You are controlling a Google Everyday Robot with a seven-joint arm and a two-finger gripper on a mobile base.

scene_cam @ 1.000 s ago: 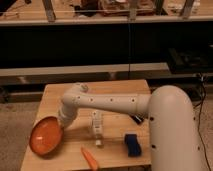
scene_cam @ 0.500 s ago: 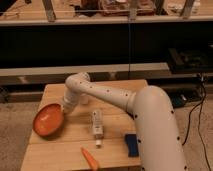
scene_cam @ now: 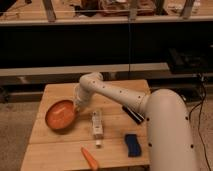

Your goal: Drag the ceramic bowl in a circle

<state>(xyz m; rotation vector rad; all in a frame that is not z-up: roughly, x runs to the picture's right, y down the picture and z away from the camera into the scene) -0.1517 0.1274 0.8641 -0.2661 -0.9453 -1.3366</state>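
On the table's (scene_cam: 56, 92) left side, 1 bowl (scene_cam: 60, 115), 1 gripper (scene_cam: 76, 106) at its right rim, grip state impossible to tell, 1 white item (scene_cam: 97, 125), 1 carrot (scene_cam: 90, 157), 1 blue block (scene_cam: 132, 145)

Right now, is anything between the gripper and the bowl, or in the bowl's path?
Nothing visible separates them: the gripper is at the right rim of the bowl. The white object lies apart, right of the bowl; a wide circle might reach it.
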